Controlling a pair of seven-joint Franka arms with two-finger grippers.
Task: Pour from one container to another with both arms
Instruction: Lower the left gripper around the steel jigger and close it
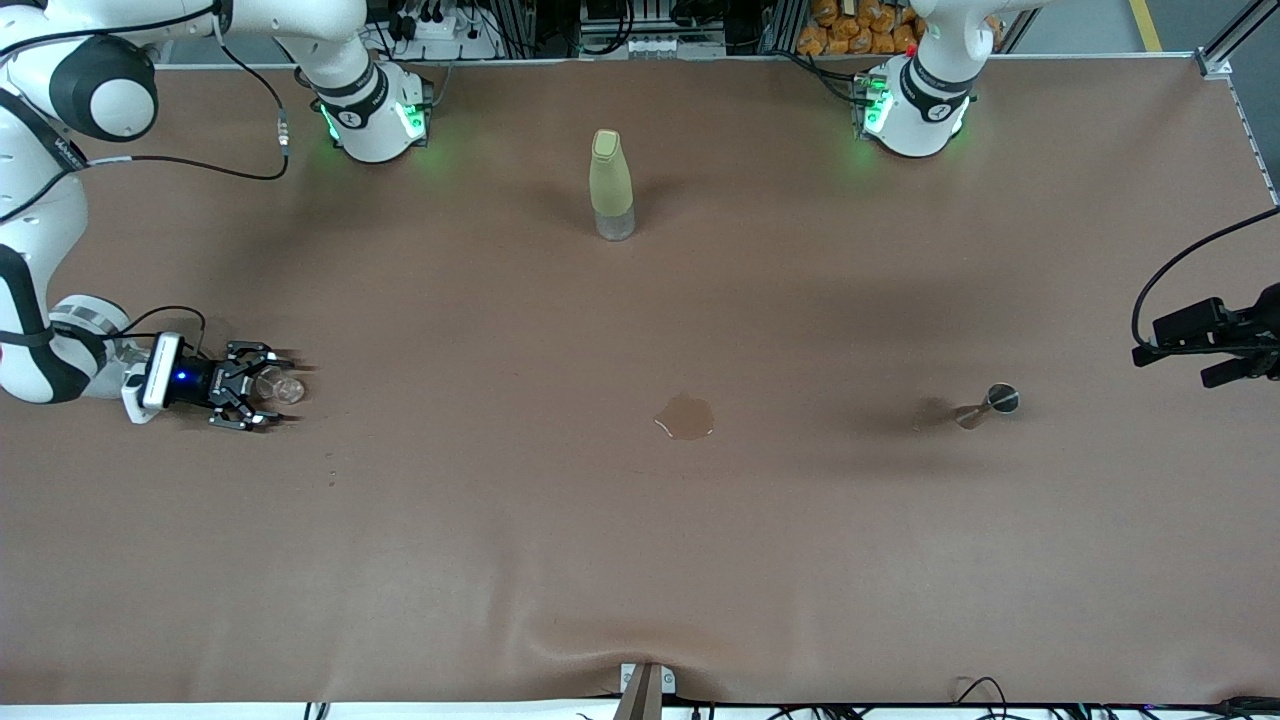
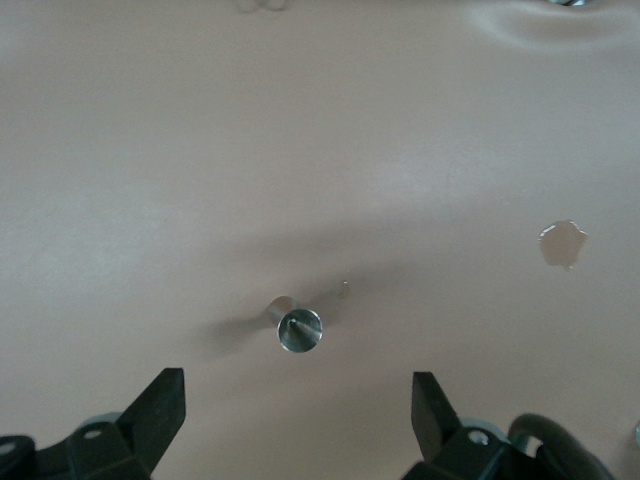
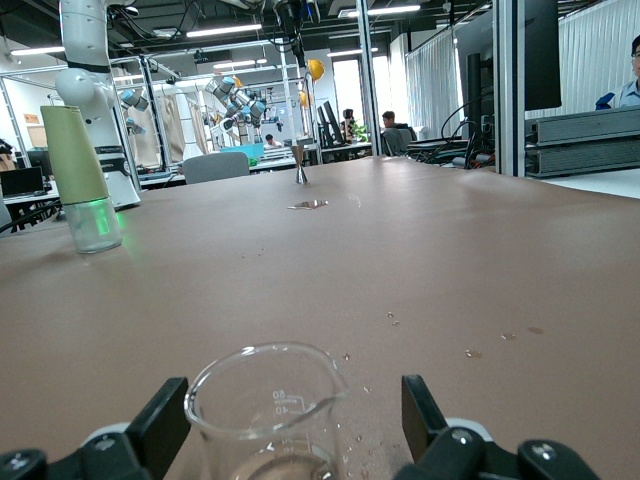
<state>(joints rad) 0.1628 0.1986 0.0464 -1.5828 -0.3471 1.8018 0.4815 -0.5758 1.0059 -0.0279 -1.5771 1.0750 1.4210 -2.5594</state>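
Observation:
The tiny clear glass cup [image 1: 281, 386] stands on the brown table toward the right arm's end, a little liquid in its bottom. My right gripper [image 1: 272, 388] lies low and level around it, open, with a gap between each finger and the glass; in the right wrist view the cup [image 3: 262, 398] fills the space between the fingers of the right gripper [image 3: 295, 400]. The steel jigger [image 1: 990, 402] stands toward the left arm's end. My left gripper [image 1: 1215, 358] hangs open above the table by that end; its wrist view looks down on the jigger [image 2: 299, 329] ahead of the left gripper [image 2: 298, 388].
A tall yellow-green bottle [image 1: 611, 185] stands mid-table near the robots' bases. A small puddle [image 1: 686, 416] lies on the table between cup and jigger. Droplets dot the table around the cup [image 3: 470, 352]. A wrinkle runs along the cloth's front edge [image 1: 640, 650].

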